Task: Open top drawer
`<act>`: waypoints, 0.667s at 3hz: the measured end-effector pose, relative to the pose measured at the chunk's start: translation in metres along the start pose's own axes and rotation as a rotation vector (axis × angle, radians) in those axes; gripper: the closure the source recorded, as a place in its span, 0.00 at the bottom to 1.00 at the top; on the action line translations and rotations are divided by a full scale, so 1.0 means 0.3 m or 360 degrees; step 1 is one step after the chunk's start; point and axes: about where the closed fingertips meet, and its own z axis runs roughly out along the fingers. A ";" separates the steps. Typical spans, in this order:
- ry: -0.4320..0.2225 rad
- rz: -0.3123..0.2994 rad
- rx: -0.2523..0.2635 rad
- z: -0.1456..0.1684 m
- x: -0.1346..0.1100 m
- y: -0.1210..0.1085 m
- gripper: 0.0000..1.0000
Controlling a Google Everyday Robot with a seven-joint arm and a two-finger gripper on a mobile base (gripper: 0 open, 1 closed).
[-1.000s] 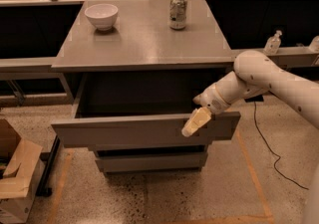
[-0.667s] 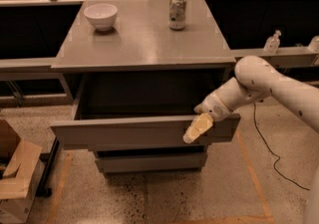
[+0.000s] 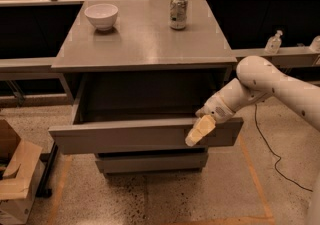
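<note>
1. Speckled floor (image 3: 150,194) with orange tape lines lies under a grey cabinet (image 3: 145,39).
2. Top drawer (image 3: 125,136) stands open, its front panel well out from the cabinet and its tray dark inside.
3. Gripper (image 3: 200,131) rests on the panel's right part, at its top edge; whether it grips cannot be told.
4. Lower drawer sits closed beneath.
5. Bowl (image 3: 101,15) and can (image 3: 178,11) stand on top, well apart.

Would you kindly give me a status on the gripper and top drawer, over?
Gripper at front panel of top drawer, right of centre. Drawer stands well out. Cardboard box on floor off its left end, apart from it.
</note>
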 end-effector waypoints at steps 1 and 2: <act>0.0182 -0.0068 -0.0048 0.003 -0.043 0.026 0.00; 0.0366 -0.0049 -0.0100 -0.029 0.006 0.098 0.00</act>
